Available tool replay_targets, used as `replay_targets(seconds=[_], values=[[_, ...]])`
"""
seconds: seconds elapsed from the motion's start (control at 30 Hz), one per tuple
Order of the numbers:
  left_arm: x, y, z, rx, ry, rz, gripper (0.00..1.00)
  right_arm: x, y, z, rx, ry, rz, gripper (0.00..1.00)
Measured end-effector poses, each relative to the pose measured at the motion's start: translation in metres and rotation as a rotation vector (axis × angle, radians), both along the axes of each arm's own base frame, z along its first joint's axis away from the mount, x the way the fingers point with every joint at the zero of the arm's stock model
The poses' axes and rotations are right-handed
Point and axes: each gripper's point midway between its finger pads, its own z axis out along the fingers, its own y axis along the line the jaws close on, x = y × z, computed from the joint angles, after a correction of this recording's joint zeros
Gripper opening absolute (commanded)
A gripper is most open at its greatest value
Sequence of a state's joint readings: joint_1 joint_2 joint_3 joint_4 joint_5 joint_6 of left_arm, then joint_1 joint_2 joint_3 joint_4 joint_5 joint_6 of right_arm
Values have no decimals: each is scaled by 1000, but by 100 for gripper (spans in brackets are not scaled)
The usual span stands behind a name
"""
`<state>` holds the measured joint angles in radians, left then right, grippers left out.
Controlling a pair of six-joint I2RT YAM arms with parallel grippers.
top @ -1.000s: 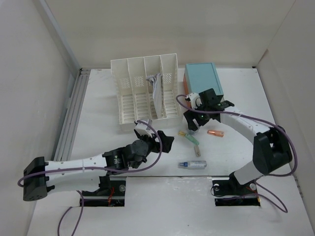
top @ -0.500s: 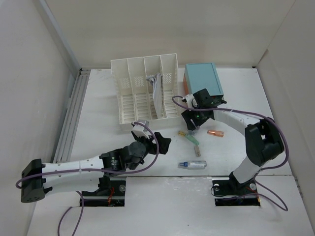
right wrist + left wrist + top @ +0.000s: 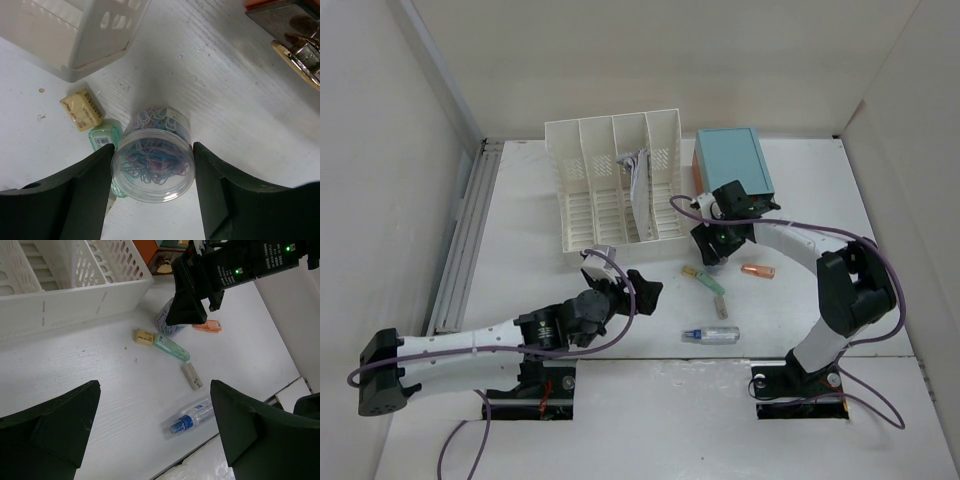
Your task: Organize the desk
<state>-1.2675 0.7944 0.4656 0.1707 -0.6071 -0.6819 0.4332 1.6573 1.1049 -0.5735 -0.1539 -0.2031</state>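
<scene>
On the white desk (image 3: 520,230) stands a clear round tub of coloured paper clips (image 3: 152,162), just in front of the file rack's right corner. My right gripper (image 3: 153,166) reaches down over it, and both fingers press against the tub's sides. The tub (image 3: 167,325) also shows under that gripper in the left wrist view. From the top camera the right gripper (image 3: 712,247) hides the tub. My left gripper (image 3: 638,290) hovers open above bare desk, nothing between its fingers (image 3: 60,425).
A yellow eraser (image 3: 690,271), a mint-green pen-like item (image 3: 708,281), a beige cap (image 3: 191,376), an orange item (image 3: 757,271) and a blue-capped clear bottle (image 3: 712,334) lie near the middle. The white file rack (image 3: 615,190) and teal box (image 3: 732,160) with orange drawers stand behind.
My right gripper has stayed near the rack's corner, and its fingers have closed in on the paper clip tub. The left arm has drifted slightly left, its gripper still open.
</scene>
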Motion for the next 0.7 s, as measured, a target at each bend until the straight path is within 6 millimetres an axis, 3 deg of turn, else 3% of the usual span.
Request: replay_targets(seconds=[0.07, 0.27, 0.57, 0.7], values=[[0, 2, 1, 0, 0, 3, 89, -1, 0, 0, 3, 6, 2, 30], [0, 4, 3, -6, -3, 8, 89, -5, 4, 15, 17, -25, 45, 29], [-1, 6, 0, 4, 6, 10, 89, 0, 22, 115, 140, -299, 145, 29], [-1, 6, -1, 6, 8, 10, 89, 2, 17, 145, 163, -387, 138, 29]])
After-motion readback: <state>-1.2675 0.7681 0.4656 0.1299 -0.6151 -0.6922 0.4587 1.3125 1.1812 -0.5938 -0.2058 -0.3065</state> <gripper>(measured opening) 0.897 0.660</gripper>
